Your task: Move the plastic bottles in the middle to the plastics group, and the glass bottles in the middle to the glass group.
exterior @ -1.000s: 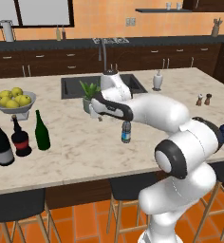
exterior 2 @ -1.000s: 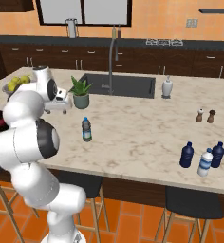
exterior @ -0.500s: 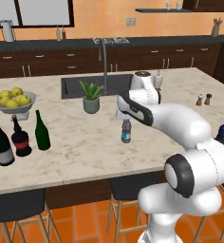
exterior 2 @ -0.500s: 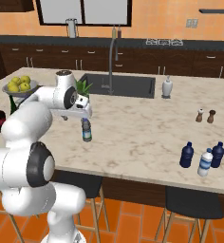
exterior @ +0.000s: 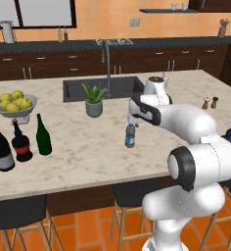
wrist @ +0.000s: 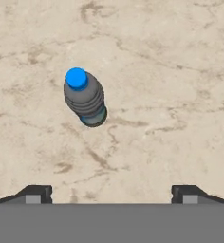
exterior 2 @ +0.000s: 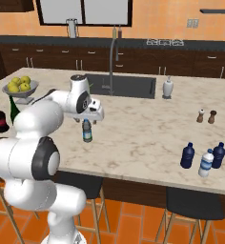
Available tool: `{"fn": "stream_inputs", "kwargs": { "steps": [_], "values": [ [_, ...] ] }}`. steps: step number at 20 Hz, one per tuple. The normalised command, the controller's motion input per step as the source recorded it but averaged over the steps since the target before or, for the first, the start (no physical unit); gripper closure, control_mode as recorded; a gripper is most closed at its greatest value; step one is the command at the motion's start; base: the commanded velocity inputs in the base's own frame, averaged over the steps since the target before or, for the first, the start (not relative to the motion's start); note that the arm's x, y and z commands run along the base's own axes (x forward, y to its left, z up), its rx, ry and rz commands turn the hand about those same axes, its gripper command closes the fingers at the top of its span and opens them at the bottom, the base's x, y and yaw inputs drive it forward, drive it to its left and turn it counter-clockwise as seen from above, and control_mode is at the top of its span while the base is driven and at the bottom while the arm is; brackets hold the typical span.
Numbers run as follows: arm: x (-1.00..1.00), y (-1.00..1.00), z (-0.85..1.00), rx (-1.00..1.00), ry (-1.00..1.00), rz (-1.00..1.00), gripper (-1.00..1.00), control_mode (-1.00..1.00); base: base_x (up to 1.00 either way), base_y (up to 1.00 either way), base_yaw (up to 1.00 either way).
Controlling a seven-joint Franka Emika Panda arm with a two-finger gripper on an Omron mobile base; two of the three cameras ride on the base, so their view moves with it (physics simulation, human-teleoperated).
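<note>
With the slim green bottle [exterior: 43,135] already standing beside the dark bottles [exterior: 10,145] at left of frame, the wide-open pincer [exterior 2: 90,119] hovers over the clear blue-capped bottle [wrist: 84,97] mid-worktop [exterior 2: 143,136], not yet grasped.

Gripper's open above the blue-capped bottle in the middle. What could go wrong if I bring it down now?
1. In the hand view the clear bottle sits left of centre between the fingertips, so a straight descent may clip and topple it.
2. It is slim and stands alone on the counter; an uneven close of the gripper might push it aside.
</note>
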Motion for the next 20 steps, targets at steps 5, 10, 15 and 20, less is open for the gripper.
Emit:
{"fn": "stream_inputs", "kwargs": {
  "steps": [5,10,15,20],
  "values": [
    [0.11,0.24,0.0,-0.02,-0.01,0.07,-1.0,-1.0,0.0,0.0,0.0],
    [0.06,0.11,-0.07,0.0,-0.09,0.06,-1.0,-1.0,0.0,0.0,0.0],
    [0.22,0.06,-0.22,0.0,-0.02,0.06,-1.0,-1.0,0.0,0.0,0.0],
    [0.2,0.0,-0.36,0.0,0.0,0.03,-1.0,-1.0,0.0,0.0,0.0]
  ]
}}
